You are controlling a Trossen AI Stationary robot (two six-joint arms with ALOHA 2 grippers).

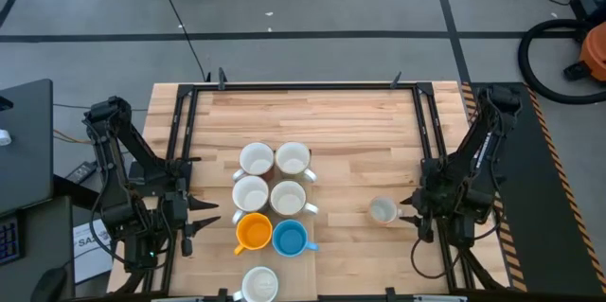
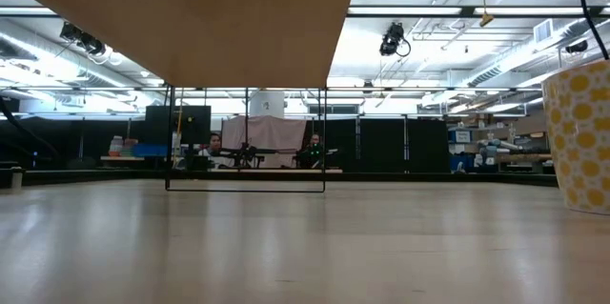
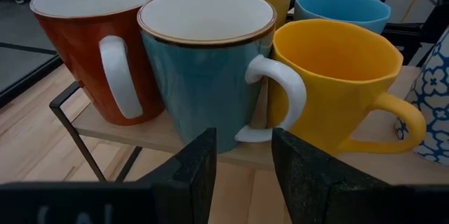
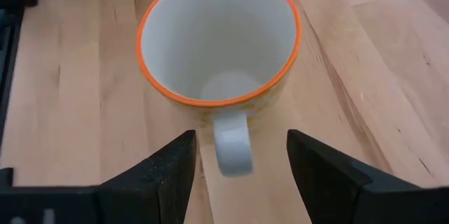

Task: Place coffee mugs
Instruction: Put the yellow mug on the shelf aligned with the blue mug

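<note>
— Where's the right gripper [image 4: 238, 161] at?

— Low over the wooden table [image 1: 360, 132], fingers about half open, nothing between them. Just ahead of its fingertips stands the orange-rimmed mug [image 4: 219, 38], upright, white inside, its white handle [image 4: 232, 143] pointing back into the gap between the fingers. I see no contact.

— And the left gripper [image 3: 243, 161]?

— Parted partway, holding nothing. Right in front of it is the teal mug [image 3: 203, 69], its white handle turned toward the fingers' gap, not gripped. Beside it stand a red-brown mug [image 3: 91, 48] on one side and a yellow-orange mug [image 3: 337, 83] on the other, with a bright blue mug [image 3: 340, 10] behind.

— All loose on the table?

— No, that cluster of mugs [image 1: 270, 193] sits packed together on a small raised board [image 3: 147, 129], just off the left gripper. The orange-rimmed one stands alone, by the right gripper.
</note>
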